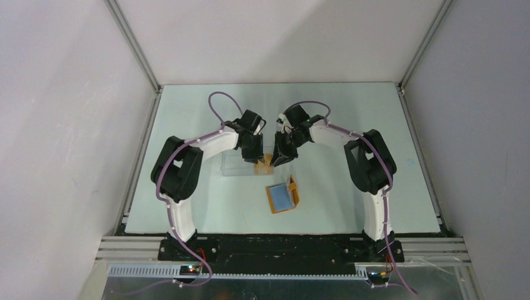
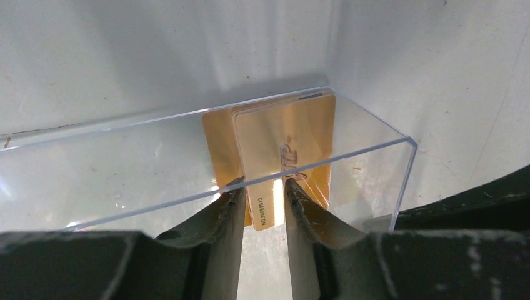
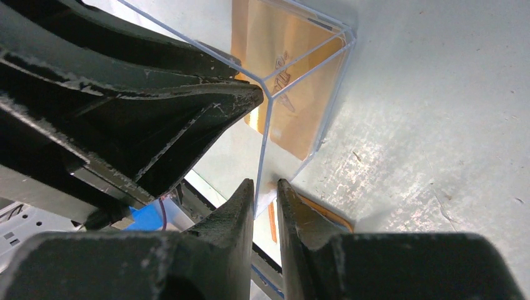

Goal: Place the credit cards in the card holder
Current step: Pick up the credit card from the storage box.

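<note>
Judging the step in hand as drawing a card out of the clear case (image 1: 236, 164), with nothing yet loaded into the holder (image 1: 282, 197).

Meeting the case's rim with the left fingers (image 2: 240, 187), partly spread and straddling the near end of the front one of the cards (image 2: 284, 144). Standing the rest of the stack against the end wall just beyond the fingertips. Showing a sliver of light beside one pad, so unable to tell whether gripping or merely flanking.

Pinching the case's wall between the right fingers (image 3: 250, 194), nearly pressed together, seemingly steadying it on the table (image 1: 206, 119).

Leaving the holder lying open, blue panel up, nearer the robot than both sets of fingers and apart from the case.

Probably calling next for closing the left fingers firmly on that single card and drawing it clear without dragging its neighbours. Then carrying it back to the holder and sliding it edge-first into a blue panel, with the right fingers holding the case down meanwhile.
</note>
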